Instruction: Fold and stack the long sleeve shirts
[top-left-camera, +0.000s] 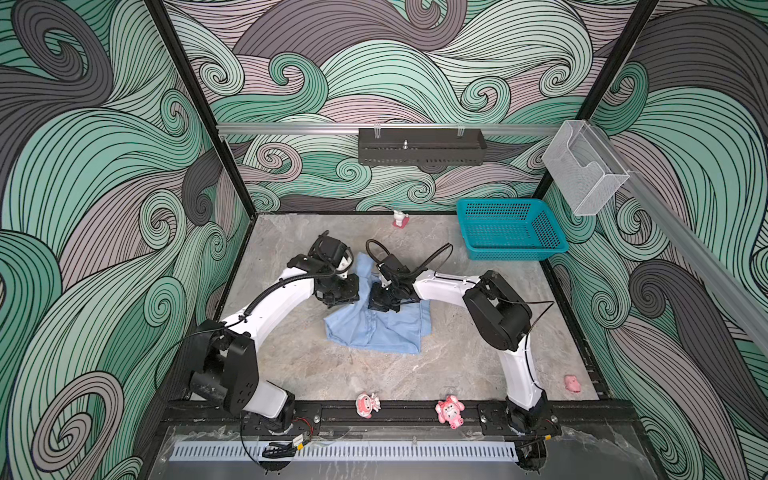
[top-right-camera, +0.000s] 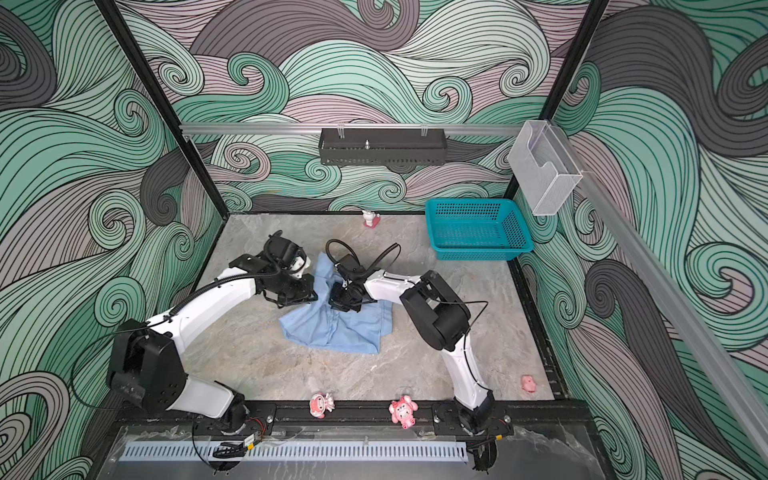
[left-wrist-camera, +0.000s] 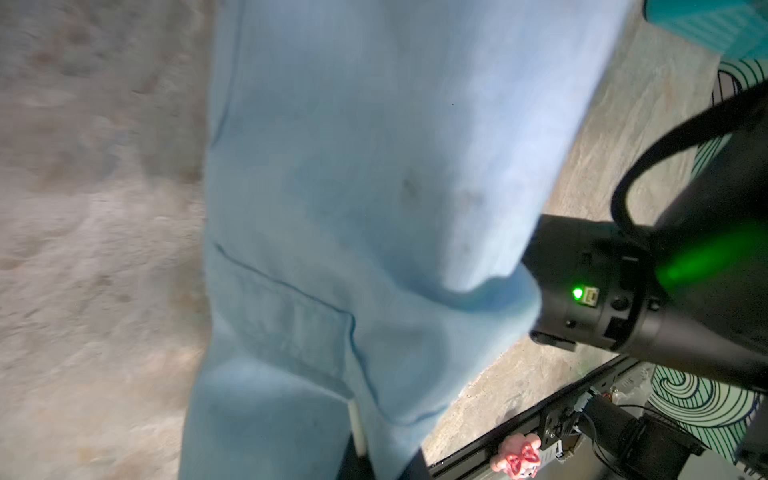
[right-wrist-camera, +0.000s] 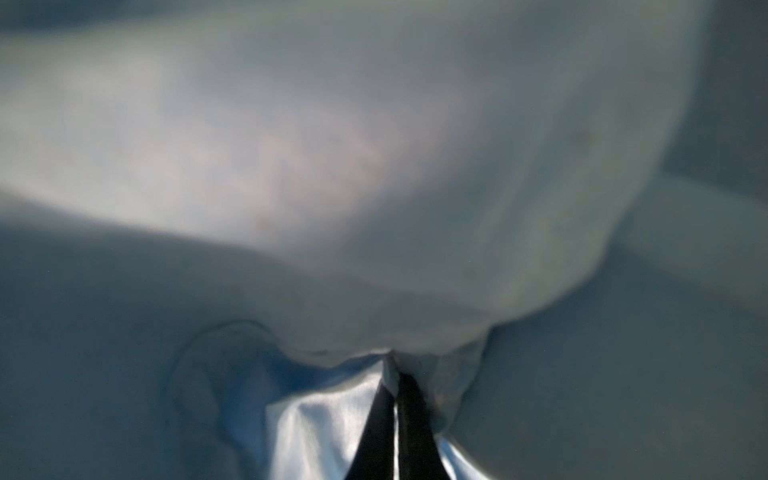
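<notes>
1. Both top views: bright, even light, sharp; soft shadows lie on the table (top-left-camera: 353, 374).
2. Left wrist view: smeared tabletop, a green lamp (left-wrist-camera: 577, 293) flaring.
3. Right wrist view: dim; the shirt (right-wrist-camera: 374, 166) ahead of the right gripper (right-wrist-camera: 395, 386) is wholly out of focus, with bright light only on cloth beside its tips.

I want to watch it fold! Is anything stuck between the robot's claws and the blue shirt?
Nothing visible. The left gripper and right gripper are both shut on the light blue shirt itself; the teal basket sits apart from it.
</notes>
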